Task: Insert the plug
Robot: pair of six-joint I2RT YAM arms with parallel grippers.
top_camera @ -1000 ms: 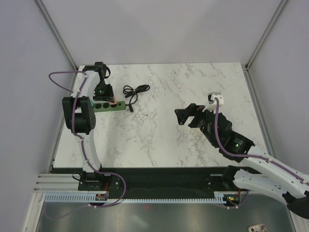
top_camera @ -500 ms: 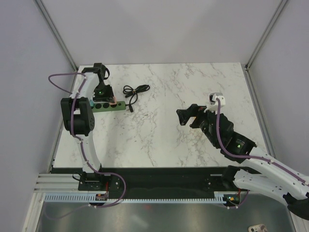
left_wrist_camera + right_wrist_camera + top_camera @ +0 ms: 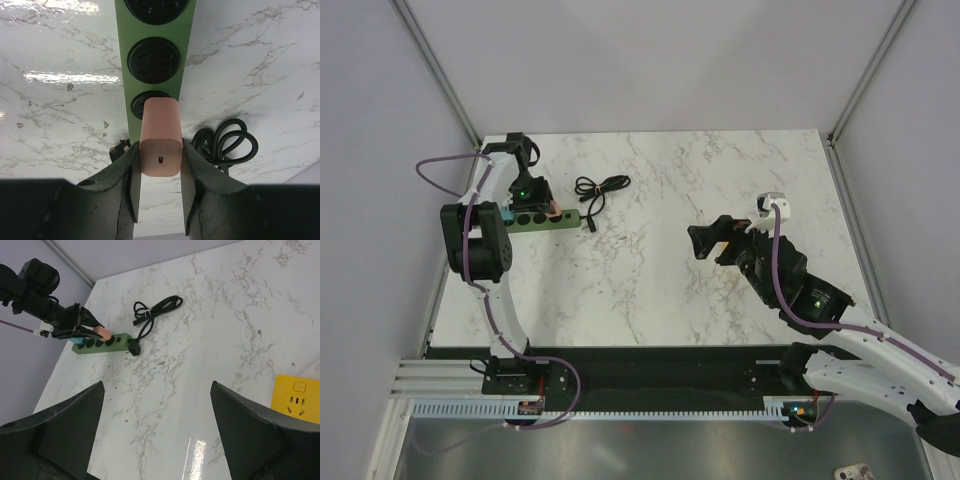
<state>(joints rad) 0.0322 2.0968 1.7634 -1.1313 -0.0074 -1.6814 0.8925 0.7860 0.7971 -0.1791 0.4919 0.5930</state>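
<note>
The left pincer (image 3: 160,148) clamps the pink plug (image 3: 160,136) between its two fingers, at the last socket of the green power strip (image 3: 123,75) near the tabletop's (image 3: 660,280) far left corner. I cannot tell whether it is seated. A coiled black cable (image 3: 227,142) lies just beside the strip. The right pincer (image 3: 156,386) hangs wide and empty above the tabletop's right half.

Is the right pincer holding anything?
No, the right pincer stands wide open, and only the marble table shows between its fingers.
</note>
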